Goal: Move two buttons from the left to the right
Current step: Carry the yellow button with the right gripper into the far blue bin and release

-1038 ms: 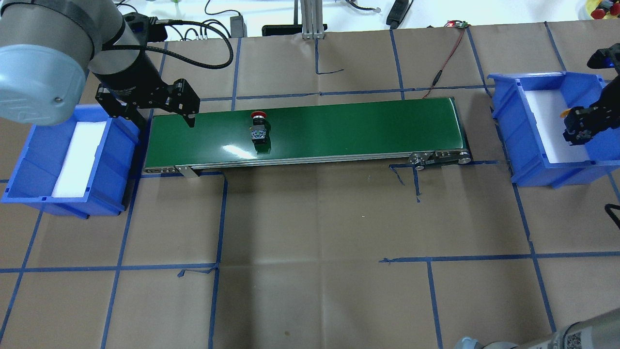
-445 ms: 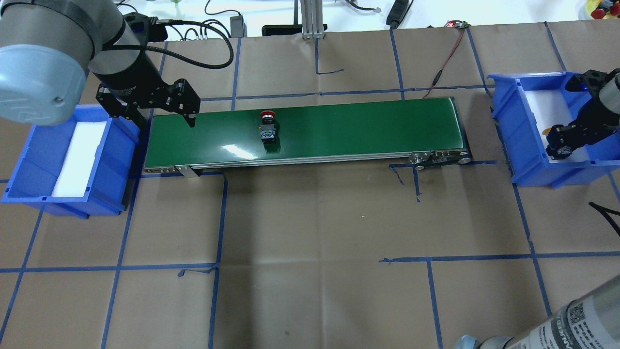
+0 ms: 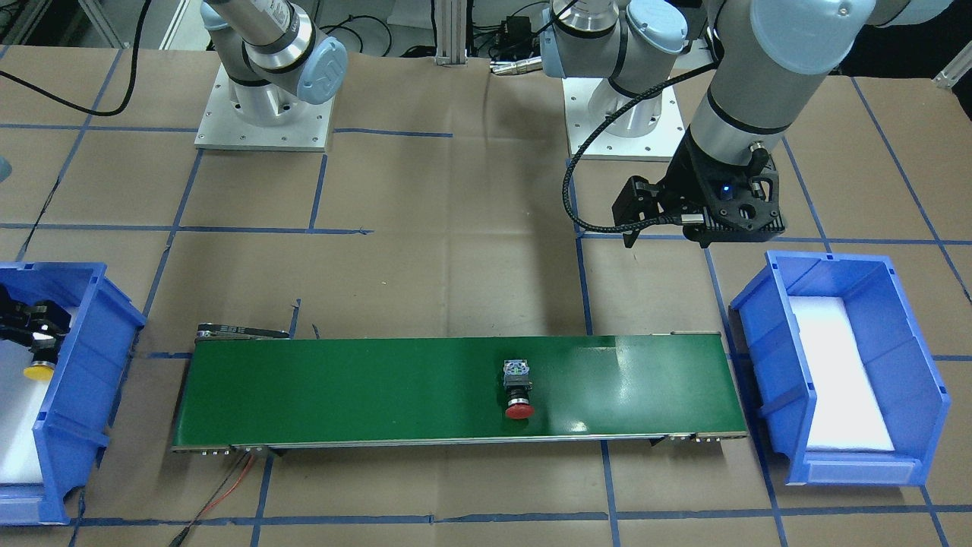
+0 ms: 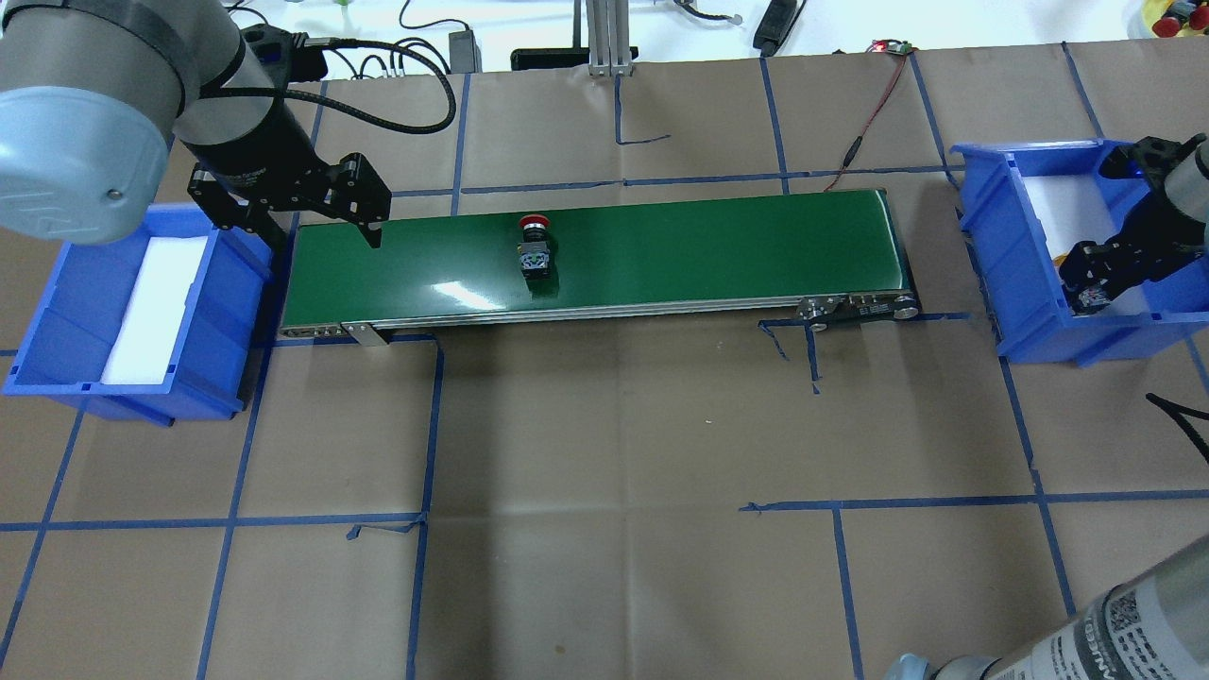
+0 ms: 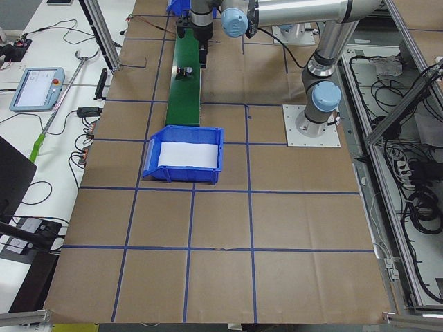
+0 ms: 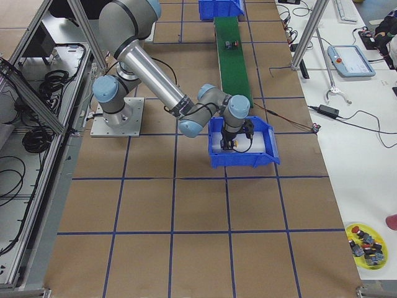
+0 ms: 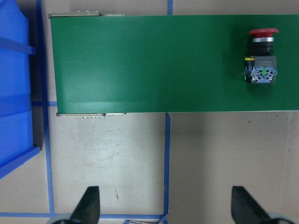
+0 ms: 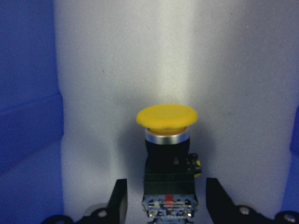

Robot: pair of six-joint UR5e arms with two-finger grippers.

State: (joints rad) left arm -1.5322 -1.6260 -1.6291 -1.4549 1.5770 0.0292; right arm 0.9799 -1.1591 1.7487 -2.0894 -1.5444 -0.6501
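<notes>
The red-capped button [image 4: 534,247] lies on its side on the green conveyor belt [image 4: 708,246], left of its middle; it also shows in the front view [image 3: 519,391] and the left wrist view [image 7: 261,56]. My left gripper [image 4: 321,236] hangs open and empty over the belt's left end. The yellow-capped button [image 8: 167,154] lies on white foam inside the right blue bin [image 4: 1011,246]. My right gripper [image 8: 166,200] is down in that bin, open. Its fingers [image 8: 119,198] stand on either side of the button's body with a gap on each side.
The left blue bin [image 4: 217,378] holds only white foam. A red wire [image 4: 869,113] runs from the belt's far right end to the back edge. A yellow tray of spare buttons [image 4: 1176,14] sits at the far right corner. Blue tape lines cross the brown table.
The red button has ridden the belt to the right. My right gripper has moved left and lower in the right bin with the yellow button. My left arm has not moved.
</notes>
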